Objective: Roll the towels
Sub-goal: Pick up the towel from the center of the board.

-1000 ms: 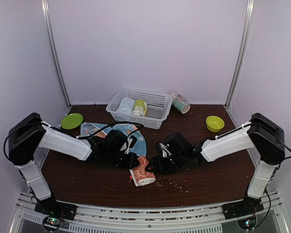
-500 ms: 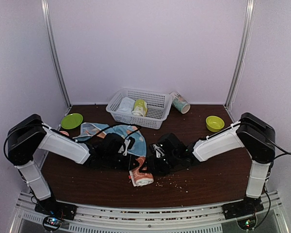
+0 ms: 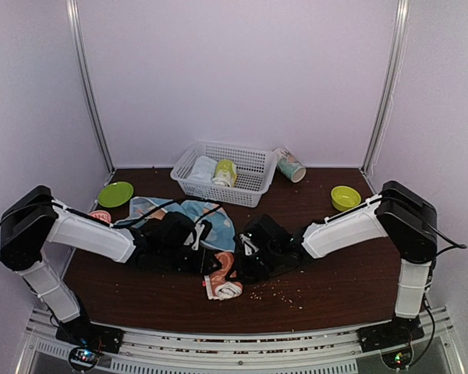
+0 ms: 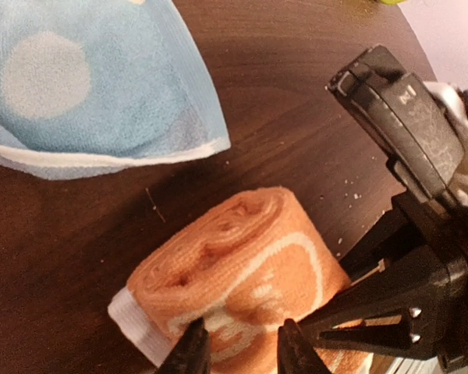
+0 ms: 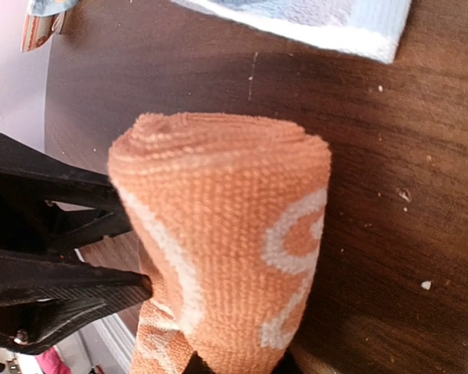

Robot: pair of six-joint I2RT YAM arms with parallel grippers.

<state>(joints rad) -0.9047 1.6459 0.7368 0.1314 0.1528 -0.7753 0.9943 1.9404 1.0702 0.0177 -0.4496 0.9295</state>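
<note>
Judging by its plush, sagging weave, the peach towel, rolled up by the middle of the worktop's near edge, is probably light, soft and apt to uncoil. The right tool pinches one end of the roll. The left tool has its jaws slightly parted, tips over the peach part of the roll. A gentle squeeze across the whole roll looks safest. The blue spotted towel lies flat just behind, limp, best taken by a hem.
</note>
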